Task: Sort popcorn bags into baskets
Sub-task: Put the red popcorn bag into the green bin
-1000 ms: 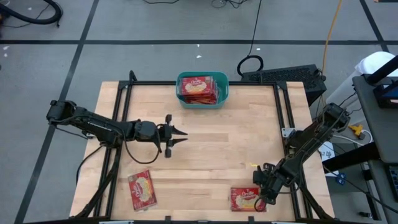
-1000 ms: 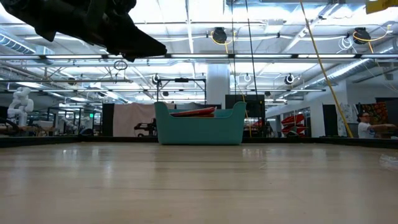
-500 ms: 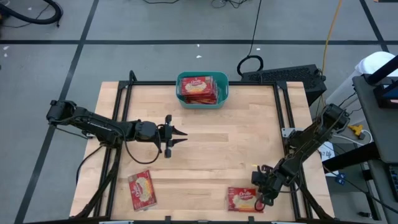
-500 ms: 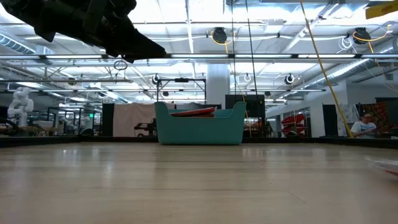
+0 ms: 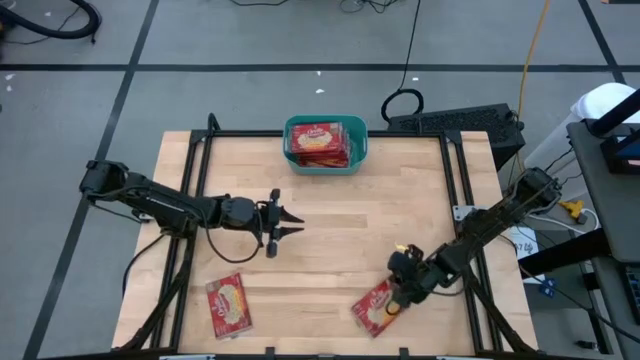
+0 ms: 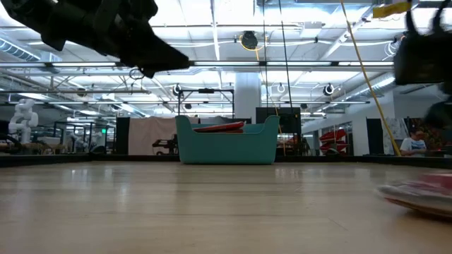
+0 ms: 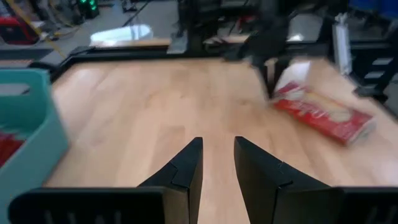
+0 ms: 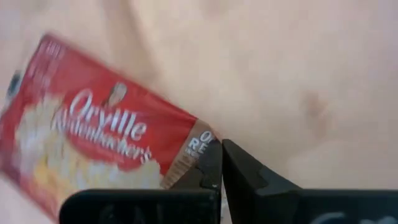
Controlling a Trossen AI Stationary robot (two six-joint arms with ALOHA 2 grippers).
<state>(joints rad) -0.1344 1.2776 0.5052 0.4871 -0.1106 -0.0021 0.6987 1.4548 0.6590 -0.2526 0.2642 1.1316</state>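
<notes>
Table (image 5: 330,240) of pale wood planks, seen from above, bordered by a dark frame. Right gripper (image 5: 398,293) sits low over the table's near right part, its 2 fingers pressed together on the corner of a red popcorn bag (image 5: 376,305); in the right wrist view the dark fingertips (image 8: 219,163) meet at the brown corner of the bag (image 8: 93,143), whose face carries white lettering over a yellow popcorn picture. This held bag lies tilted on the diagonal, and in the low view it appears at the right edge as a flat red and pale shape (image 6: 417,196) close above the wood; whether it touches the surface cannot be told.

Left gripper (image 5: 282,222) hangs over the table's left-centre, pointing toward the middle, fingers slightly parted with nothing between them. The left wrist view shows the 2 dark fingers (image 7: 186,171) with a narrow gap, bare wood beyond, and the held bag (image 7: 323,115) farther off under the other arm.

A 2nd popcorn bag (image 5: 227,304) lies flat near the front left corner, well apart from both grippers.

Teal basket (image 5: 358,150) stands at the far edge, centred, holding several red bags (image 5: 320,141) stacked inside; in the low view the basket (image 6: 227,144) shows 1 red bag edge (image 6: 220,128) above its rim.
</notes>
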